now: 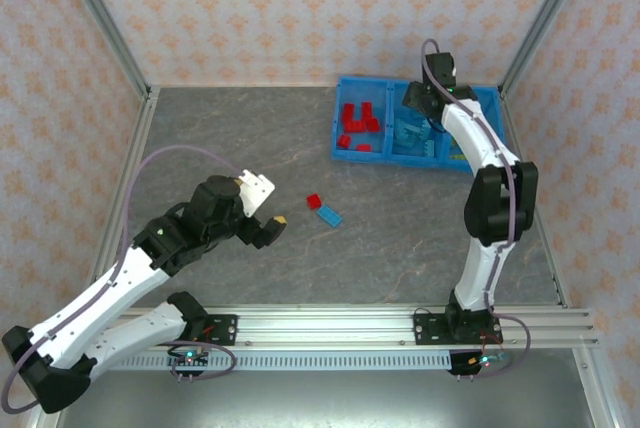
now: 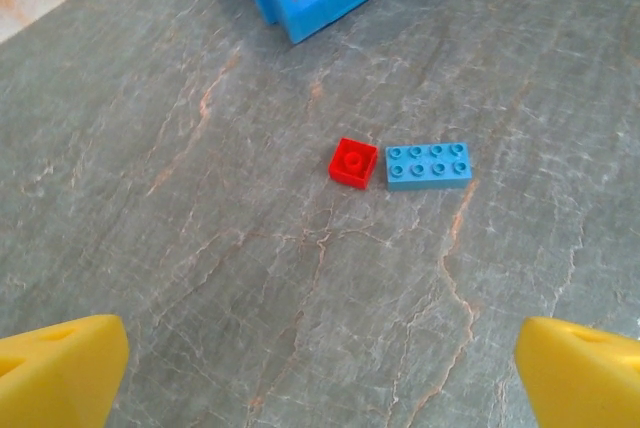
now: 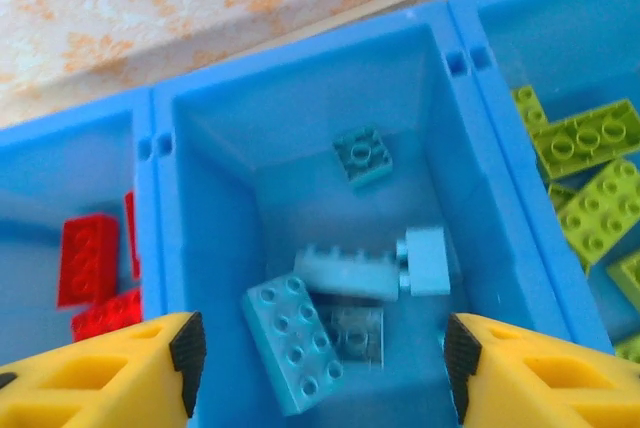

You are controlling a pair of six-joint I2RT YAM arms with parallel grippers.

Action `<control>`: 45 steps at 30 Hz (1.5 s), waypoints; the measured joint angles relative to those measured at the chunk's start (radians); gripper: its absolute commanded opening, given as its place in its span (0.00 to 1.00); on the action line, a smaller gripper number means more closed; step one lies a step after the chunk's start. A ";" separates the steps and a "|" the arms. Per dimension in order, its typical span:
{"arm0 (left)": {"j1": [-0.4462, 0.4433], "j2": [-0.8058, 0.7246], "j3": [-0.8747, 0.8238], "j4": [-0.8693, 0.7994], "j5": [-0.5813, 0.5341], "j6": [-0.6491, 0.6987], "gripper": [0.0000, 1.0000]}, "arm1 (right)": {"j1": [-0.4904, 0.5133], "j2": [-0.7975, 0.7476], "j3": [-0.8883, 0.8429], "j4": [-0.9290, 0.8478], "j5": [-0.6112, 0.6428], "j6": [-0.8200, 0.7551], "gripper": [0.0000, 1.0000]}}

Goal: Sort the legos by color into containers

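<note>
Jaws apart and empty, the right gripper point(image 3: 322, 366) hangs over the middle compartment point(image 3: 455, 158) and its light blue legos point(image 3: 345, 273), its wrist view adding lime green legos point(image 3: 590, 138) rightward, while the left gripper point(image 2: 320, 373), spread wide, faces a red lego point(image 2: 353, 162) and a blue lego point(image 2: 429, 165) lying just beside each other on the table point(image 2: 180, 248).

Grey marbled counter point(image 1: 260, 138) with rust-coloured veins. Behind and to both sides of the counter, pale pink walls point(image 1: 300, 8) patterned with orange florets. At its far corners, slanting aluminium posts point(image 1: 100, 18). Soft, even light.

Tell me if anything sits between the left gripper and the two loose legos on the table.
Nothing visible: only bare table lies between the open left gripper and the red lego and light blue lego lying side by side.
</note>
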 measured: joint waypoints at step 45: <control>0.010 1.107 0.460 0.105 0.061 -1.090 0.25 | 0.341 -0.804 -0.640 -0.235 -0.481 0.288 0.83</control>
